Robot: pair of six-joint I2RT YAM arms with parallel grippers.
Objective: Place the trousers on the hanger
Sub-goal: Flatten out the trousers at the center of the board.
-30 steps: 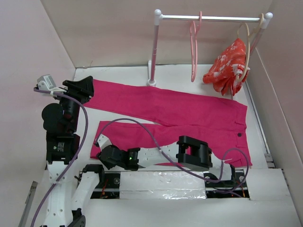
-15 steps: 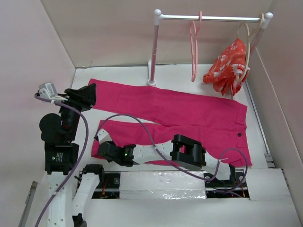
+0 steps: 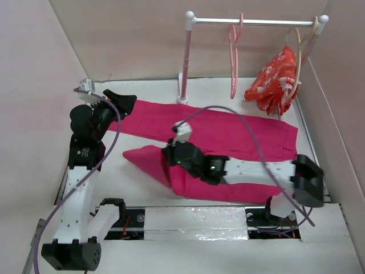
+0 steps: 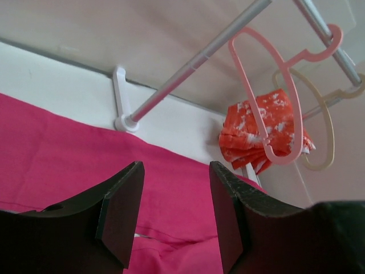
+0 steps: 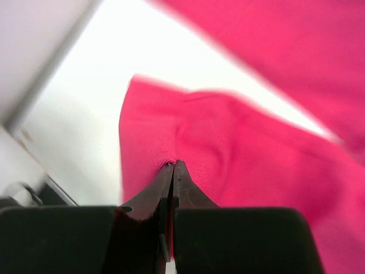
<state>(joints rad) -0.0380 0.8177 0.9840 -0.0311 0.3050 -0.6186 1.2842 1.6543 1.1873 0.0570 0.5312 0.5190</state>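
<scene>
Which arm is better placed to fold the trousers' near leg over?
Right. The right gripper is shut on the trousers, their near leg raised into a fold; the left gripper hangs open over the far leg.

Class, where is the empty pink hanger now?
Top view: the hanger hangs on the rail, back right, between the rack post and the floral garment.

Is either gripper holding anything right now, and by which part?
The right gripper pinches the large magenta-pink cloth trousers by a fold of the near leg. The left gripper is open, empty.
</scene>
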